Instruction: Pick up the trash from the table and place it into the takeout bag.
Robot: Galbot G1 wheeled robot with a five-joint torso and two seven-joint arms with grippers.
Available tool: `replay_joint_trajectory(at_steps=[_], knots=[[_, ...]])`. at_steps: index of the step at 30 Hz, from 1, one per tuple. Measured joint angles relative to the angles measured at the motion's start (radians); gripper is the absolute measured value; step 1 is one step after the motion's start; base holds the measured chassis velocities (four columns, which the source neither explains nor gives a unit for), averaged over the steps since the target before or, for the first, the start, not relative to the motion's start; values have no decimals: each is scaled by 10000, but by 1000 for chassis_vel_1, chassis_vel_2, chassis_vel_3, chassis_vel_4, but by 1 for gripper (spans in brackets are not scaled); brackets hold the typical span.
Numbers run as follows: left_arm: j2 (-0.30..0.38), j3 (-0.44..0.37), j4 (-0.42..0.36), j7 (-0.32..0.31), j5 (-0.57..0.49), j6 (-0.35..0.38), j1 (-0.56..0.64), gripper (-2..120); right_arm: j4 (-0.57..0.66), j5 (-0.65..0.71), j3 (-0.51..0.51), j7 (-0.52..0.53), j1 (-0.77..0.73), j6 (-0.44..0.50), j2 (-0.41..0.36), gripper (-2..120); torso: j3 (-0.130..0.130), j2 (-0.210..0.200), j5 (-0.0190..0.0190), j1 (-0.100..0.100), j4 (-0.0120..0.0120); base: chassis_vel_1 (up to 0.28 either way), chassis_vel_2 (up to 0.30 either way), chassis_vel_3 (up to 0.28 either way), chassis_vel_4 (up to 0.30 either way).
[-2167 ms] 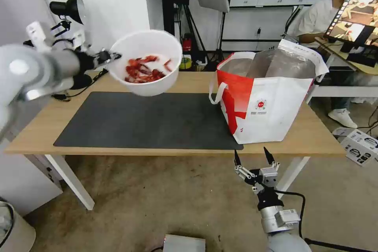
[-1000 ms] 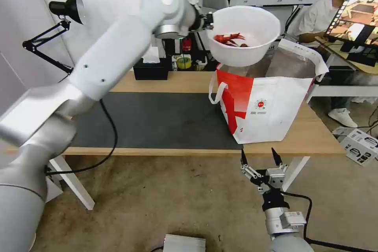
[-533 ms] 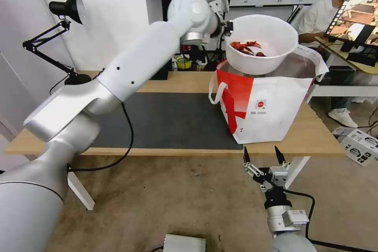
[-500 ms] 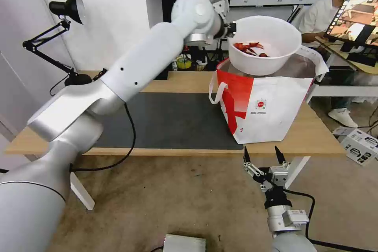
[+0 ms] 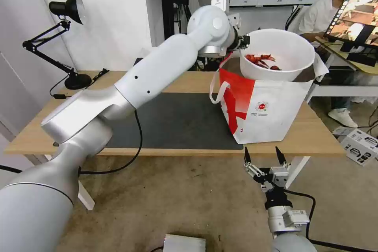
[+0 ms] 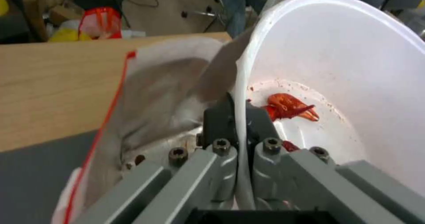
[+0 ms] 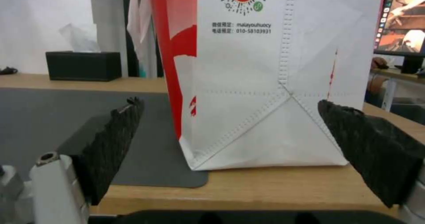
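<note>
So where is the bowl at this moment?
In the head view the bowl sits in the open mouth of the takeout bag, on the right side of the table. The left gripper pinches its rim.

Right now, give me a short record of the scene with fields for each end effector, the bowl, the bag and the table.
left end effector: shut on the rim of the white bowl, over the bag's open mouth
right end effector: open, holding nothing, just off the table's near edge in front of the bag
white bowl: upright, lower part inside the bag's opening, red crayfish shells inside
takeout bag: upright on the table's right part, open
table: grey mat, black tissue box at the back
</note>
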Motion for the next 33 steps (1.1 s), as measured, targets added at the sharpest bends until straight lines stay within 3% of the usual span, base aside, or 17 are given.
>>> replay_joint_trajectory(at_steps=[15,24,33], knots=[[-580,120,779,-49,81,131,34,3,-10,-2,66,-4,8,22,61,97,0,0,0,0,-1,0,0,0,0],[-536,267,1009,-56,470,76,230,34,-37,3,61,-8,39,23,50,97,0,-1,0,1,-1,0,0,0,0],[-24,-239,147,125,1184,-40,157,71,-122,1,-6,-14,67,25,77,96,1,0,-1,1,-2,0,0,0,0]])
